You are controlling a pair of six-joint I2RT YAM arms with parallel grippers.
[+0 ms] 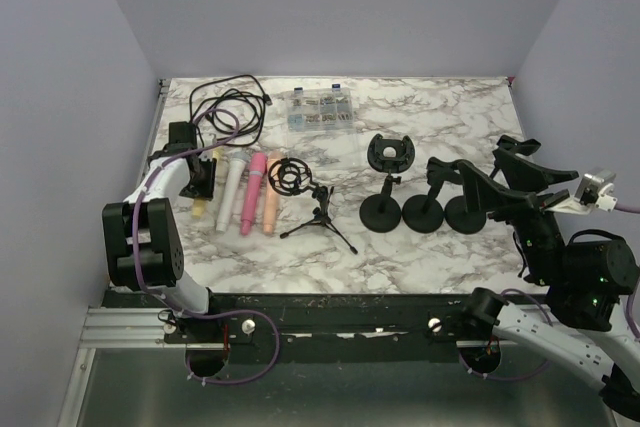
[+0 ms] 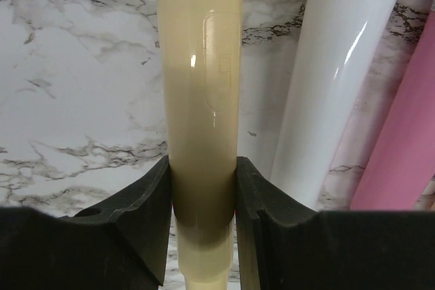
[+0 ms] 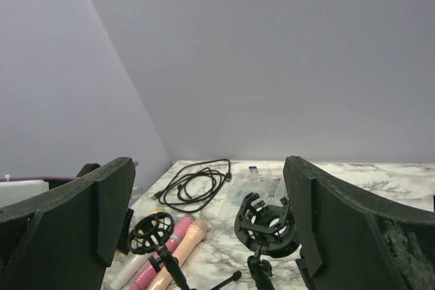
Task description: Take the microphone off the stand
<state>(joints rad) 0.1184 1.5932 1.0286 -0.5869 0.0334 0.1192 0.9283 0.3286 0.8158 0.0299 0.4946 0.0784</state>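
My left gripper [image 1: 200,175] is shut on a cream microphone [image 2: 200,66], its jaws pressed on both sides of the barrel low over the marble table [image 1: 430,112]. The cream microphone [image 1: 203,197] is leftmost in a row with a white [image 1: 232,187], a pink [image 1: 252,192] and a peach microphone [image 1: 272,202]. A small tripod stand with a shock mount [image 1: 290,175] stands beside them. A round-base stand with an empty shock mount [image 1: 388,152] is at centre. My right gripper [image 1: 495,169] is open and empty, raised at the right.
Two more round-base stands [image 1: 423,212] [image 1: 466,212] stand under my right gripper. A coiled black cable [image 1: 230,107] and a clear box of small parts [image 1: 320,109] lie at the back. The white microphone [image 2: 333,86] lies close to my left gripper's right finger.
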